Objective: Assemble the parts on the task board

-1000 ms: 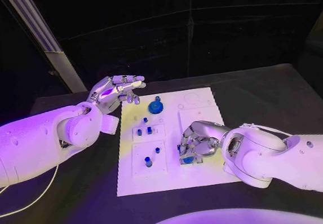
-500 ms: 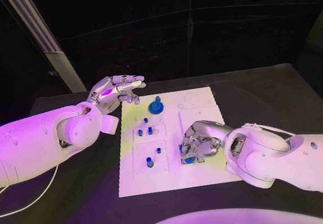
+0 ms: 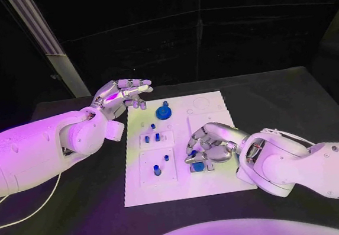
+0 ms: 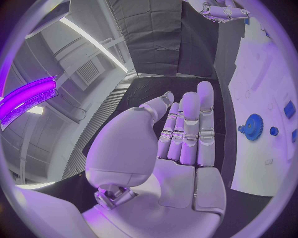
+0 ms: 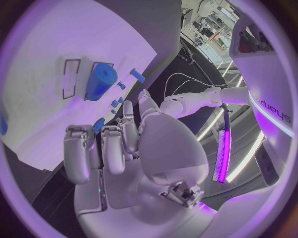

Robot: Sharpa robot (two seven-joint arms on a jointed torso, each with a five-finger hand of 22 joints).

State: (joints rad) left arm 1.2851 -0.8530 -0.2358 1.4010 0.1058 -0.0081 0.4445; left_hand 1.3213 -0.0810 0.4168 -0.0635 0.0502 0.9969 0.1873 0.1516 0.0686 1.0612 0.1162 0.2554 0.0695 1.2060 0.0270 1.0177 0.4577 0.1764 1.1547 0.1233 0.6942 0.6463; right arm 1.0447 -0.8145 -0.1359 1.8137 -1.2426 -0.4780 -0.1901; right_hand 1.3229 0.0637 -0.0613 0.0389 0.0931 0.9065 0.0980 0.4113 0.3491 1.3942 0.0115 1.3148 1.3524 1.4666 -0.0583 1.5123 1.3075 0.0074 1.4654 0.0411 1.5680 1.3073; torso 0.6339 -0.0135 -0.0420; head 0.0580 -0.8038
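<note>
The black table [image 3: 304,91] carries the white task board [image 3: 222,181] at its middle, lying lengthwise from near to far. Over the board's far left corner the left hand [image 3: 121,95] hovers off the surface, fingers straight, together and holding nothing, so it plays no part in the work at this moment. The right hand [image 3: 210,144] hovers well above the near right part of the board with its fingers curled above a blue part [image 3: 198,166], clear of it. The largest loose-looking piece, a blue gear [image 3: 164,113], rests at the far end of the board, near the left hand but apart from it. Smaller blue pegs [image 3: 151,137] stand in the inset just left of centre, and another peg [image 3: 155,170] stands in the nearer inset, well left of the right hand. By my judgement the assembly is partway: several pieces look seated, while the part under the right hand and probably the gear are left to fit.
</note>
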